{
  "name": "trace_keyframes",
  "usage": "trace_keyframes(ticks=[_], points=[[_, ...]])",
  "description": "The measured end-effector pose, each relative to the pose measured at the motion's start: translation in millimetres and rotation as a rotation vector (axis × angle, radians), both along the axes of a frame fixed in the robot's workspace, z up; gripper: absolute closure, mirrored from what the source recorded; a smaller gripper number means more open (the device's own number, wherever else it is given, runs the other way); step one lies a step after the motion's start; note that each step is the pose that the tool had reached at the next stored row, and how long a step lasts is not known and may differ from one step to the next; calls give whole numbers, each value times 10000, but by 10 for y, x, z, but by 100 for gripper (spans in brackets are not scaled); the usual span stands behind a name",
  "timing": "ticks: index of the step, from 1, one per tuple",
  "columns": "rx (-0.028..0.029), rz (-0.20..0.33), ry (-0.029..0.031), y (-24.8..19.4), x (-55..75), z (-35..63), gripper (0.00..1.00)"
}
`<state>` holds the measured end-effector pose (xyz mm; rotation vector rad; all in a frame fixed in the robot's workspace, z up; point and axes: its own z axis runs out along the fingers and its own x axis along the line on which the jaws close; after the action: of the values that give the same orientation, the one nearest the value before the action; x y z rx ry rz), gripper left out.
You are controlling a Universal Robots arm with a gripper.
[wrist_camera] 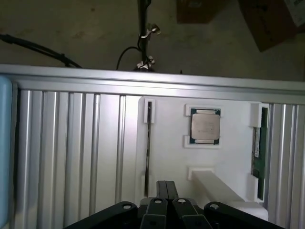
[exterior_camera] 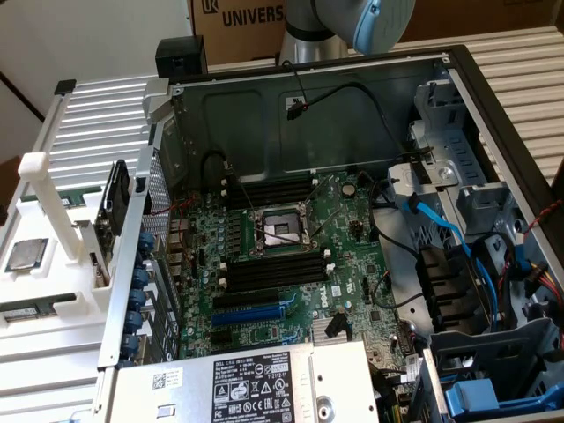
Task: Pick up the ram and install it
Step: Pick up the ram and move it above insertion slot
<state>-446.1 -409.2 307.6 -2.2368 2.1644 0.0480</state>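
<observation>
Box [exterior_camera: 238, 40] printed UNIVERS, jaws closed, green ram [wrist_camera: 258, 143]

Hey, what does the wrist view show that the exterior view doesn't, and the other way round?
The wrist view adds the shut tool, holding nothing, over the white holder, and past the table edge a floor with black cables. The exterior view adds the open computer case, its motherboard with black memory slots, blue cables and the robot arm. Both share the white holder, the processor chip sitting in it, the ram at its side, and the ribbed metal table.
</observation>
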Motion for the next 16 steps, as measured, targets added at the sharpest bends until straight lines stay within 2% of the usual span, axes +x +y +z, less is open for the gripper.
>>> trace_keyframes(ticks=[6,10,13,16], points=[[-4,24,2,-4,0,-128,89],[-4,22,3,-4,0,-130,89],[-41,23,59,-5,0,-133,89],[-44,23,62,-6,0,-131,89]])
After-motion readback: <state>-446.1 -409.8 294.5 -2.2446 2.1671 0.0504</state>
